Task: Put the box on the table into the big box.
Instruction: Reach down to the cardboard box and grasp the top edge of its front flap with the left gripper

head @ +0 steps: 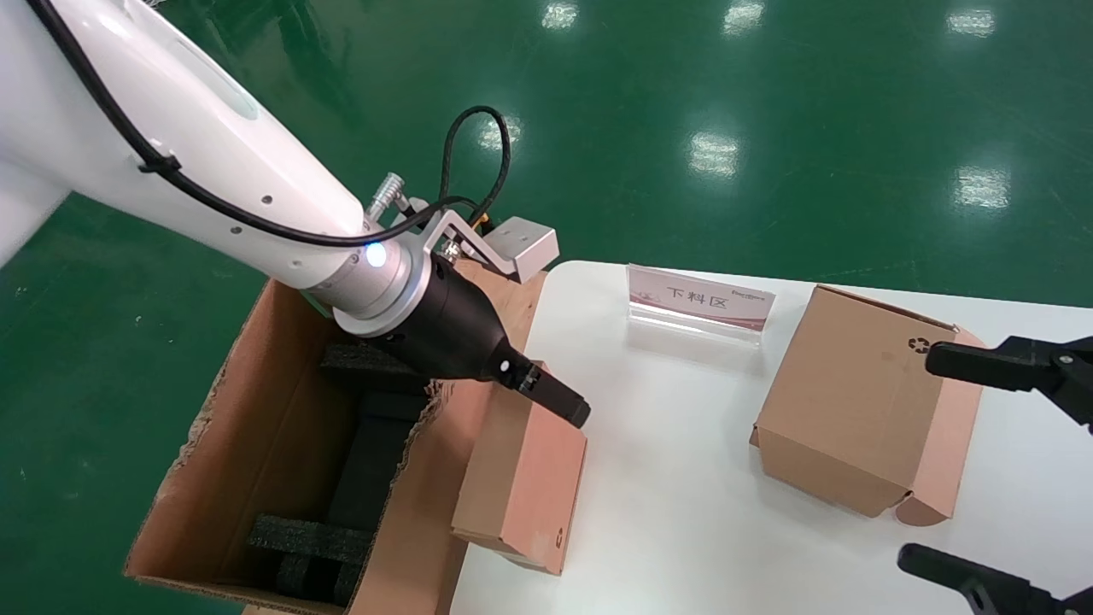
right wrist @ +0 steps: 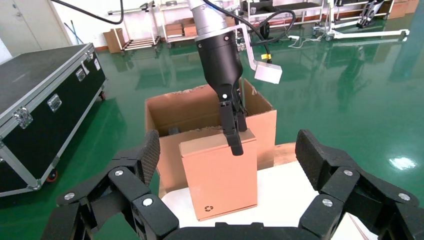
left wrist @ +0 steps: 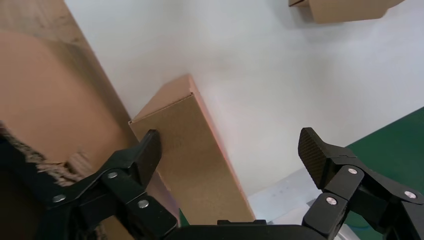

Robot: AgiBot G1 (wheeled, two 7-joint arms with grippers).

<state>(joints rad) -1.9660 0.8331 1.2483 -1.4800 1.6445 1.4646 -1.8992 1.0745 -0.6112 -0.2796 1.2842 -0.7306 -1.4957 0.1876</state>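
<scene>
The box (head: 521, 478) is not yet in the big box (head: 256, 410); it stands on edge on the tabletop (head: 683, 512), just beside the carton's wall. The left gripper (left wrist: 227, 155) reaches down from over the carton, fingers spread across the box's top edge. The right gripper (right wrist: 225, 160) hovers spread, well apart.

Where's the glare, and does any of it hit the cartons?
Head view: ceiling-light reflections dot the green floor; the box, big box and table are glare-free. Left wrist view: the left hand sits over a soft shadow. Right wrist view: floor sheen only.
</scene>
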